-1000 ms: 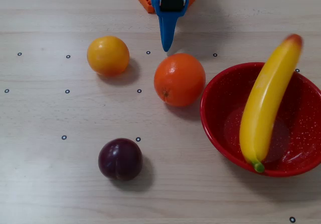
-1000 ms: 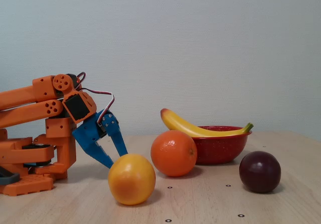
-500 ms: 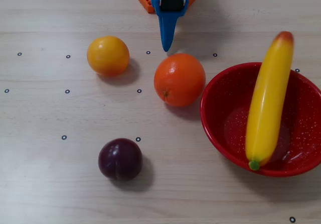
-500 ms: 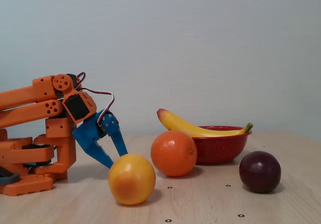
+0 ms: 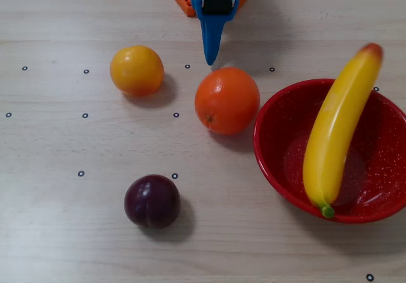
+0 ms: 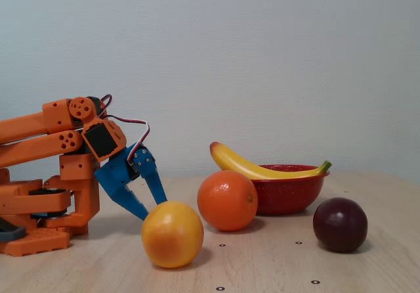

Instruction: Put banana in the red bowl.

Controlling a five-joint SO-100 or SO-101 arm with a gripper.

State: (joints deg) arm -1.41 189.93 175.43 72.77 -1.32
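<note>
The yellow banana (image 5: 333, 131) lies across the red bowl (image 5: 273, 150) at the right of the overhead view. Its reddish tip pokes past the far rim and its green stem end rests on the near rim. In the fixed view the banana (image 6: 252, 167) sits on top of the red bowl (image 6: 289, 194), with its tip sticking out to the left. My blue gripper (image 5: 209, 59) is pulled back near the arm's base, well away from the bowl. Seen from the side, the gripper (image 6: 152, 209) points down with its jaws a little apart and nothing between them.
An orange (image 5: 226, 100) sits just left of the bowl, below the gripper tip. A round yellow-orange fruit (image 5: 136, 70) lies further left, and a dark plum (image 5: 151, 200) lies nearer the front. The orange arm base (image 6: 46, 207) stands at the left of the fixed view.
The banana rocks in the bowl: half a second ago its tip had swung left, and now it is back to the right. The arm has not moved.
</note>
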